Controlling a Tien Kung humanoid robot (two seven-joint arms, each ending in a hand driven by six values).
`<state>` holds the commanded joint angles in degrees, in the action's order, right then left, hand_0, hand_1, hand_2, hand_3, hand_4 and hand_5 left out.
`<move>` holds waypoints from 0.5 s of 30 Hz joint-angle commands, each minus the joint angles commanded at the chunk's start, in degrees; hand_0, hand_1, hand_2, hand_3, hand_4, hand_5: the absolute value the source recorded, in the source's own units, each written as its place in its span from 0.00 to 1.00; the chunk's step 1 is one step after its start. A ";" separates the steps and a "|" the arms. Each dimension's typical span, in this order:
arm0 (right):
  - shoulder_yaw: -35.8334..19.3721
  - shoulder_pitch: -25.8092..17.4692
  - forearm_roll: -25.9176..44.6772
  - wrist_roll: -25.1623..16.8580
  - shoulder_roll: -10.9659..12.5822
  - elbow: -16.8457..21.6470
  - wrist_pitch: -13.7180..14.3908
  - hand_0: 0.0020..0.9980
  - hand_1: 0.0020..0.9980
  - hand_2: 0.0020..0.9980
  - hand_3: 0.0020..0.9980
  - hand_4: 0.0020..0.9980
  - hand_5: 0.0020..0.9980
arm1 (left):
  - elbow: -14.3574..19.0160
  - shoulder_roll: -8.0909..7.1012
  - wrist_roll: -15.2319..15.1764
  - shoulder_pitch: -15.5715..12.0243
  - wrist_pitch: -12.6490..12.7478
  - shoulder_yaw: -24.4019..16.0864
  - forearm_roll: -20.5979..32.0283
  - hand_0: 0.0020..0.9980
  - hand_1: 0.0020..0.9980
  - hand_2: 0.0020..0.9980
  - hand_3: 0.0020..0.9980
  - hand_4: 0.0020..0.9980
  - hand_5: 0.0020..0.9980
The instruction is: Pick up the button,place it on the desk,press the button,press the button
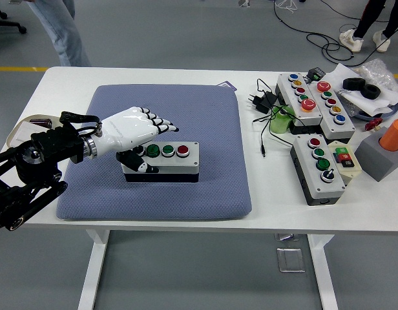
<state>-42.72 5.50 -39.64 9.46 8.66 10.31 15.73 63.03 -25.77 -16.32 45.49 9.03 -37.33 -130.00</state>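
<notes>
A grey button box [165, 163] with a black base lies on the blue-grey pad [186, 110]. It carries green buttons and one red button [183, 151] in a row on top. My left hand [137, 129], white with black fingertips, hovers just above the box's left end. Its fingers are spread and hold nothing, and the thumb hangs down in front of the box's left side. The right arm is out of view.
Several other button boxes [318, 169] and cables [267, 103] lie at the right of the white table, with a grey block holding an orange cylinder [394, 135]. A small tray [31, 129] sits at the left edge. A person's legs [60, 26] show at the far left.
</notes>
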 joint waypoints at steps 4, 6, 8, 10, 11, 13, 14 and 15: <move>-0.02 -0.13 0.09 -0.03 0.00 0.00 0.00 0.63 0.48 0.54 0.58 0.27 0.02 | 6.63 -0.39 2.73 -3.57 2.22 -7.68 0.00 0.70 0.81 0.92 0.94 0.87 0.29; -0.09 -0.17 -0.09 0.02 0.00 0.00 -0.05 0.63 0.48 0.54 0.58 0.27 0.02 | 10.20 -0.69 4.74 -5.26 3.09 -10.55 0.00 0.48 0.30 0.32 0.92 0.55 0.00; -0.13 -0.20 -0.13 0.06 -0.02 0.00 -0.06 0.63 0.48 0.54 0.58 0.27 0.02 | 13.79 -0.92 6.99 -6.64 1.35 -12.70 0.00 0.48 0.30 0.32 0.92 0.55 0.00; -0.16 -0.21 -0.18 0.08 -0.04 0.00 -0.06 0.63 0.48 0.54 0.58 0.27 0.02 | 15.54 -1.05 8.01 -7.29 -0.24 -13.57 0.00 0.48 0.30 0.32 0.92 0.55 0.00; -0.19 -0.20 -0.18 0.11 -0.08 0.00 -0.06 0.63 0.48 0.54 0.58 0.27 0.02 | 16.95 -1.26 8.70 -7.75 -1.65 -14.09 0.00 0.28 0.11 0.14 0.88 0.51 0.00; -0.12 -0.18 -0.12 0.11 -0.07 0.00 -0.10 0.63 0.48 0.54 0.58 0.27 0.02 | 19.49 -1.61 9.69 -8.58 -5.18 -15.11 0.00 0.28 0.11 0.14 0.88 0.51 0.00; -0.10 -0.18 -0.09 0.11 -0.08 0.00 -0.09 0.63 0.48 0.54 0.58 0.27 0.02 | 20.33 -1.72 10.06 -8.81 -6.60 -15.40 0.00 0.28 0.11 0.14 0.88 0.51 0.00; -0.09 -0.18 -0.05 0.12 -0.10 0.00 -0.07 0.63 0.48 0.54 0.58 0.27 0.02 | 21.93 -1.89 10.74 -9.19 -9.06 -15.85 0.00 0.28 0.11 0.14 0.88 0.51 0.00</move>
<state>-42.81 5.32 -39.70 9.58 8.56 10.31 15.65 84.96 -27.66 -5.58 36.30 -0.03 -53.18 -130.00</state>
